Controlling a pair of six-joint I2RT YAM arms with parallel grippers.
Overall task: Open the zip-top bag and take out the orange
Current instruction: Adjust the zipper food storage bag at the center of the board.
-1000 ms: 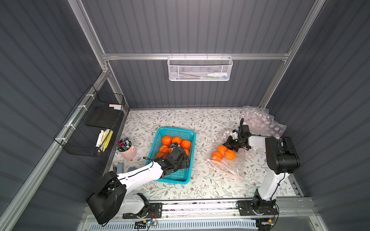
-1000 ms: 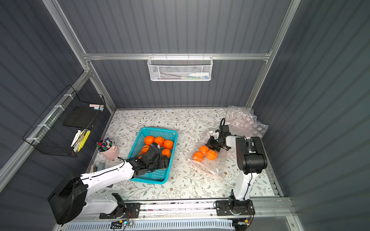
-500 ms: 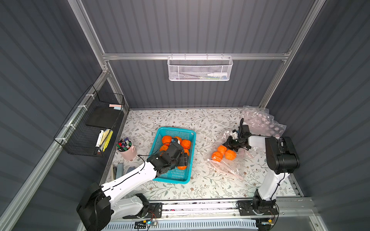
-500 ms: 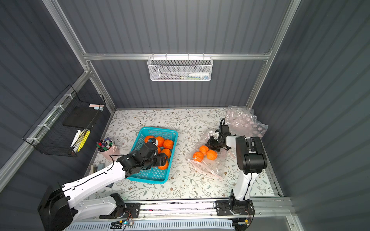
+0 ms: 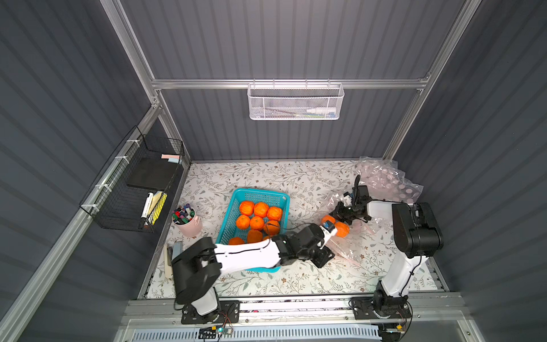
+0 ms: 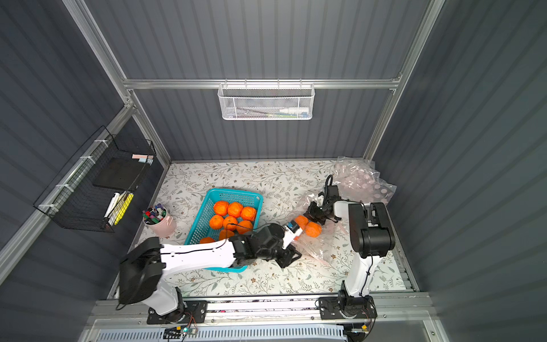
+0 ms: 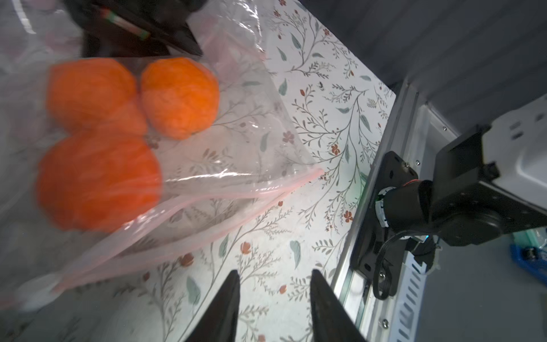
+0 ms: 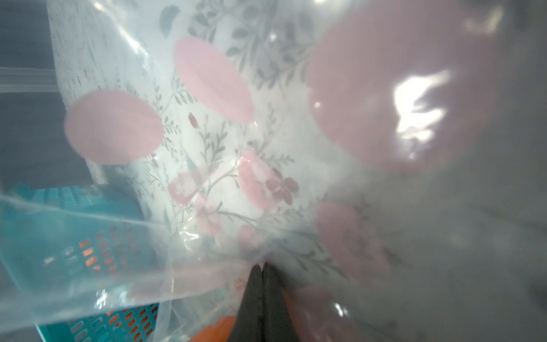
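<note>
Left jaws apart (right jaws apparently pinched)

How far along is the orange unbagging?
Done: the bag mouth looks open, its zip strips parted, and the basket holds a pile of fruit. In hand: the right hand pinches the bag film; the left hand, open and empty, sits by the mouth. Left: at least three oranges lie inside the bag.

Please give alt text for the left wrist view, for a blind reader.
Three oranges lie inside a clear zip-top bag with a pink zip strip, on a floral table. The left gripper, open and empty, hovers nearby.
</note>
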